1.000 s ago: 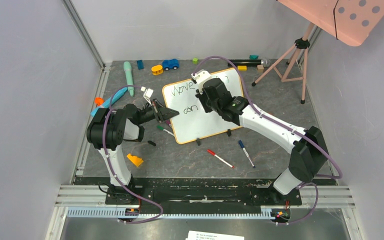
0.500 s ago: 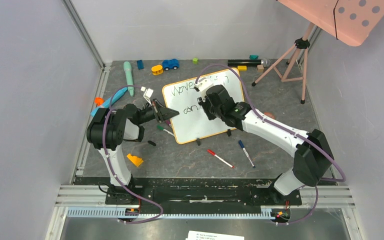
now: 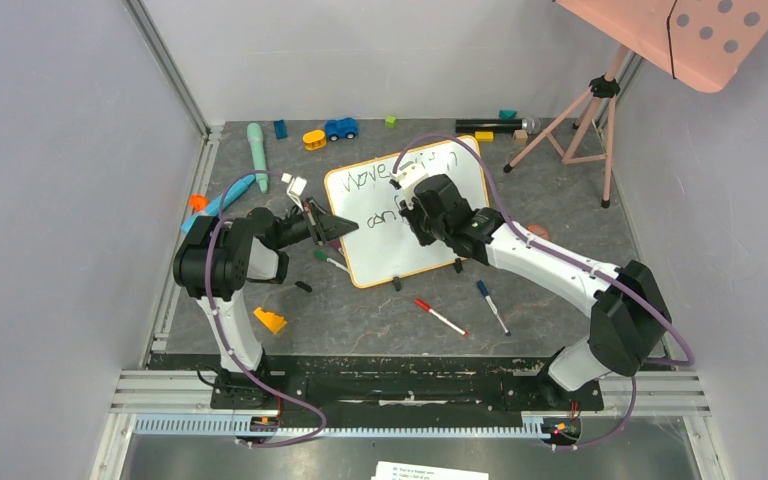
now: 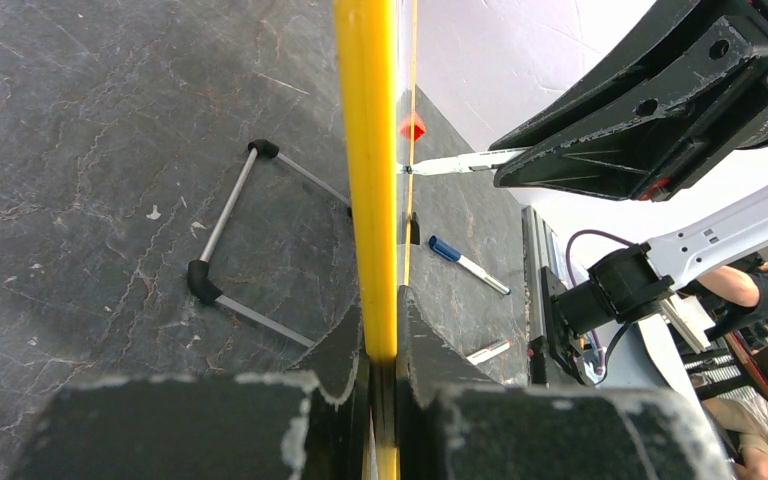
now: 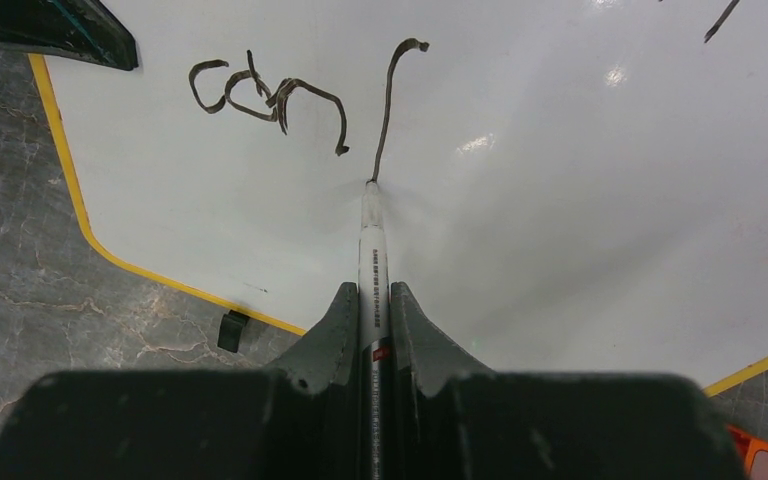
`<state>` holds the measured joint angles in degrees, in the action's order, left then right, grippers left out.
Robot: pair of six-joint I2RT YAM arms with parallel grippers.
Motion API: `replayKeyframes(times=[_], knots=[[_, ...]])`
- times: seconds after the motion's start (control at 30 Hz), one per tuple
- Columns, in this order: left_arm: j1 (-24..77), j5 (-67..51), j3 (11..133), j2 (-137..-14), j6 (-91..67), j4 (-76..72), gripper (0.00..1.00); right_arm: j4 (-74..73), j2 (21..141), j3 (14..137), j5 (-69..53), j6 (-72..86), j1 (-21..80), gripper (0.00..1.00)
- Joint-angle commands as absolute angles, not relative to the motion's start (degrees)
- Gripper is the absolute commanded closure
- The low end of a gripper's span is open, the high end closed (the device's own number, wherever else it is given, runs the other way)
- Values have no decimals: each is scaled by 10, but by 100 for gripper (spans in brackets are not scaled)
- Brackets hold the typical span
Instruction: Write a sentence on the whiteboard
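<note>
- Left-side risk: my left gripper [image 4: 381, 318] is pinched shut on only the thin yellow-orange frame of the whiteboard [image 3: 405, 255]. If that narrow bite slips under pen pressure, I judge the board would shift and the line would go crooked.
- Right-side risk: my right gripper [image 5: 373, 300] is clamped on a marker [image 5: 371, 225] whose tip touches the white surface. Pressing too hard could shove the board against the left hold, and pressing too lightly would probably break up the stroke.
- The whiteboard lies mid-table, with its left edge inside the left jaws and its face directly under the right gripper.
- The sentence [image 5: 265, 95] reads "Move" and more letters, partly hidden, in row 1 and "can" in row 2, followed by 1 tall hooked stroke. The marker tip sits at that stroke's lower end, just right of "can".
</note>
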<state>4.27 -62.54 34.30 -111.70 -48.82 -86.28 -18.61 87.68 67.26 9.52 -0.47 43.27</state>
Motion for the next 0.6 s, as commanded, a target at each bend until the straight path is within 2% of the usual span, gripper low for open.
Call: replayKeyframes(times=[0.0, 0.57], knots=[[41, -599, 343, -1129, -383, -892, 98, -165, 858, 695, 93, -8, 429, 100], [40, -598, 343, -1128, -382, -892, 98, -146, 870, 739, 85, -32, 429, 100]])
